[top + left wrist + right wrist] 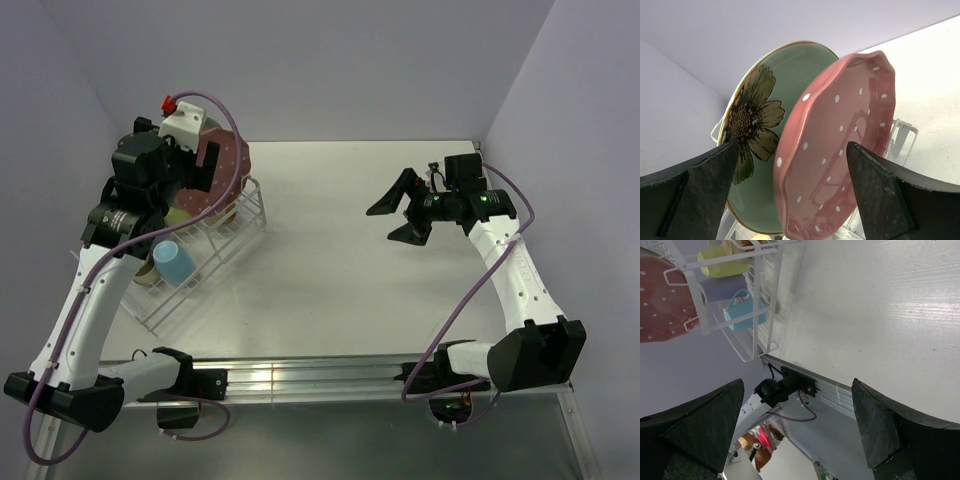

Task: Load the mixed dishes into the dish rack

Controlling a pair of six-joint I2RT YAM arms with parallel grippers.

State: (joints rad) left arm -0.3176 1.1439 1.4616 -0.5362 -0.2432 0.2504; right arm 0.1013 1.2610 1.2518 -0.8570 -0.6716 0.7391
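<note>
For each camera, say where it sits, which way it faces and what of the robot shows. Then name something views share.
Top external: fixed above and behind, looking down on table, dish rack, left arm and right arm.
Left wrist: on the left arm, facing the mint-green flower plate and pink white-dotted plate; open left gripper frames them.
Right wrist: on the right arm, facing across the table to the dish rack and light blue mug; open right gripper shows.
Shared: all three show the pink white-dotted plate.

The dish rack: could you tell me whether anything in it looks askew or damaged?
Nothing stands out: the pink white-dotted plate and mint-green flower plate stand on edge in the white wire dish rack, with no visible chips or spills.
</note>
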